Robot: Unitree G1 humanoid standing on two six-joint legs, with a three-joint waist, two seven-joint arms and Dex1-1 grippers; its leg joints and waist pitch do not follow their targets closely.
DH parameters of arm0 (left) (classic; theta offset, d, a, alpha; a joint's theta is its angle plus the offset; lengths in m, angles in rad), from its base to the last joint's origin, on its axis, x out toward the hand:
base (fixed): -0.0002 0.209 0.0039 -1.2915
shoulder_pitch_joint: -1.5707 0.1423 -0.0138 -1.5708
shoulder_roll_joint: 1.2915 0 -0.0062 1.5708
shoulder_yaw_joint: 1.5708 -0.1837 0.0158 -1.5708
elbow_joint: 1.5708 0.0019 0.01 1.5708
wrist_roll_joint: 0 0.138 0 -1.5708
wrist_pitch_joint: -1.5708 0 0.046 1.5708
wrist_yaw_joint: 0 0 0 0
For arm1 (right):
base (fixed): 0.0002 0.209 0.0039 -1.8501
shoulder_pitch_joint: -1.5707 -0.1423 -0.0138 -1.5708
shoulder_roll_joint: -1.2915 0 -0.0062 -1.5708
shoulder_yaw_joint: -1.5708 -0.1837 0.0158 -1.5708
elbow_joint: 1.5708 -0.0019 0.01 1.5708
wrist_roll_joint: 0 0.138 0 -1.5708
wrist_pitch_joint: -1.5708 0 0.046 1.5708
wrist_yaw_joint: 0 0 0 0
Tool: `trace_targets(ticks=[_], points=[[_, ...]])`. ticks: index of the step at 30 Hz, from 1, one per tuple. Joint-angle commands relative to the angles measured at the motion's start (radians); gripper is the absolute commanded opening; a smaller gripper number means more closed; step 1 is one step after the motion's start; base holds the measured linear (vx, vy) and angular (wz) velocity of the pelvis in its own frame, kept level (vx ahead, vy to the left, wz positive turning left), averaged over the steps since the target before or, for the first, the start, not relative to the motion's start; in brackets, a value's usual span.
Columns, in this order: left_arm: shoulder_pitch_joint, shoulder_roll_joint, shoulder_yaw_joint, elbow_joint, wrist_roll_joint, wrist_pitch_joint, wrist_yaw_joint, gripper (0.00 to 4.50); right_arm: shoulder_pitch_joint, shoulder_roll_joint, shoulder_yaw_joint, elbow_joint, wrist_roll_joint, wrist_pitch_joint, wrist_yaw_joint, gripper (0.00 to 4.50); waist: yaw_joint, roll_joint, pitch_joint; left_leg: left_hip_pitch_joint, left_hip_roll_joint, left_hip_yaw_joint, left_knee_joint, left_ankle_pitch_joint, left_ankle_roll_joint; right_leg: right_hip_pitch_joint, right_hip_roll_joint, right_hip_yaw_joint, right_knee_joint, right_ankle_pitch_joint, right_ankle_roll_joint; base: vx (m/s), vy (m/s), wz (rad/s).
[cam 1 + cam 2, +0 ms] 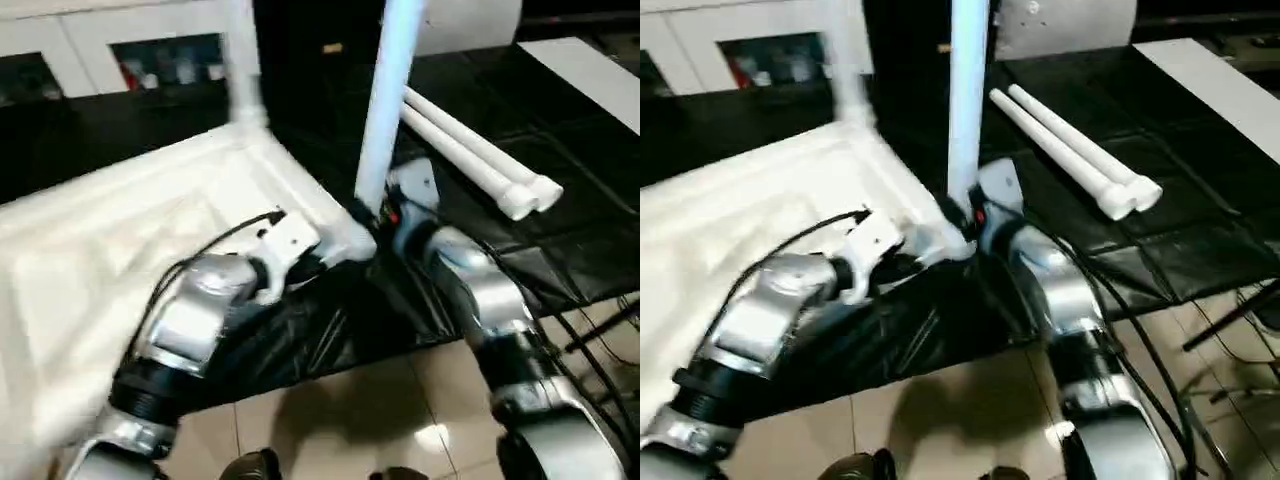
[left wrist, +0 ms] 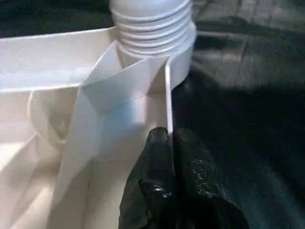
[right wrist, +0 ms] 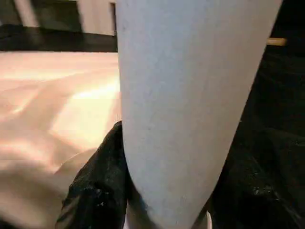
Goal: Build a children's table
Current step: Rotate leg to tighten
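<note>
Gripping an upright leg (image 1: 385, 100) at the near corner socket (image 2: 157, 43) of the upturned tabletop (image 1: 120, 250) on the black desk (image 1: 560, 240), the right tool (image 1: 385, 222) should twist squarely while the left tool (image 2: 167, 157), fingers together, steadies a rib; 2 spare legs (image 1: 480, 160) lie beside.

Closed left pincer (image 2: 167, 157) pinching tabletop rim (image 2: 168, 95)

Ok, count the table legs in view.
4: one upright leg in the near corner socket, one upright leg at the far corner, two loose legs lying beside the table top.
</note>
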Motion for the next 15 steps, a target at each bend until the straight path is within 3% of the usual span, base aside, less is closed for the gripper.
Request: trace_targets(ticks=[1, 2, 3, 5, 7, 8, 10, 15], points=[[0.000, -0.023, -0.083, -0.096, -0.026, -0.014, -0.054, 0.00, 0.059, 0.007, 0.021, 0.160, -0.045, 0.089, -0.041, 1.86, 0.005, 0.003, -0.048, 0.016, 0.090, -0.036, -0.057, -0.024, 0.142, 0.026, -0.087, 0.044, -0.054, 0.247, -0.260, 0.000, 0.000, 0.00], [0.000, -0.018, -0.094, -0.101, -0.016, -0.014, -0.059, 0.00, 0.058, 0.015, 0.017, 0.161, -0.039, 0.099, -0.029, 1.86, 0.005, 0.002, -0.048, 0.016, 0.092, -0.033, -0.052, 0.001, 0.167, 0.023, -0.086, 0.043, -0.050, 0.312, -0.263, 0.000, 0.000, 0.00], [0.000, -0.014, -0.096, -0.101, -0.012, -0.012, -0.060, 0.00, 0.059, 0.018, 0.017, 0.159, -0.037, 0.103, -0.023, 1.86, 0.006, 0.001, -0.042, 0.015, 0.092, -0.031, -0.054, -0.020, 0.176, 0.020, -0.086, 0.041, -0.053, 0.303, -0.263, 0.000, 0.000, 0.00], [0.004, -0.006, -0.098, -0.105, -0.003, -0.004, -0.054, 0.00, 0.059, 0.024, 0.016, 0.161, -0.023, 0.112, -0.011, 1.86, 0.008, 0.002, -0.039, 0.017, 0.097, -0.032, -0.061, -0.086, 0.156, 0.020, -0.087, 0.040, -0.060, 0.212, -0.263, 0.000, 0.000, 0.00], [0.005, 0.007, -0.101, -0.112, 0.012, 0.010, -0.043, 0.00, 0.055, 0.027, 0.022, 0.174, -0.027, 0.105, -0.012, 1.86, 0.010, 0.005, -0.037, 0.021, 0.103, -0.033, -0.070, -0.150, 0.108, 0.018, -0.084, 0.043, -0.065, 0.105, -0.260, 0.000, 0.000, 0.00], [0.005, 0.010, -0.101, -0.114, 0.012, 0.014, -0.042, 0.00, 0.054, 0.029, 0.021, 0.177, -0.024, 0.107, -0.009, 1.86, 0.010, 0.006, -0.037, 0.021, 0.103, -0.034, -0.071, -0.153, 0.100, 0.018, -0.083, 0.044, -0.065, 0.096, -0.259, 0.000, 0.000, 0.00], [0.003, 0.016, -0.101, -0.117, 0.010, 0.024, -0.038, 0.00, 0.051, 0.033, 0.018, 0.186, -0.018, 0.112, -0.003, 1.86, 0.009, 0.008, -0.037, 0.022, 0.102, -0.031, -0.071, -0.149, 0.081, 0.017, -0.082, 0.047, -0.065, 0.106, -0.258, 0.000, 0.000, 0.00], [-0.002, 0.023, -0.101, -0.117, 0.005, 0.026, -0.045, 0.00, 0.044, 0.029, 0.032, 0.198, -0.032, 0.108, 0.015, 1.86, 0.010, 0.007, -0.040, 0.021, 0.099, -0.028, -0.065, -0.104, 0.083, 0.020, -0.080, 0.046, -0.060, 0.184, -0.259, 0.000, 0.000, 0.00]])
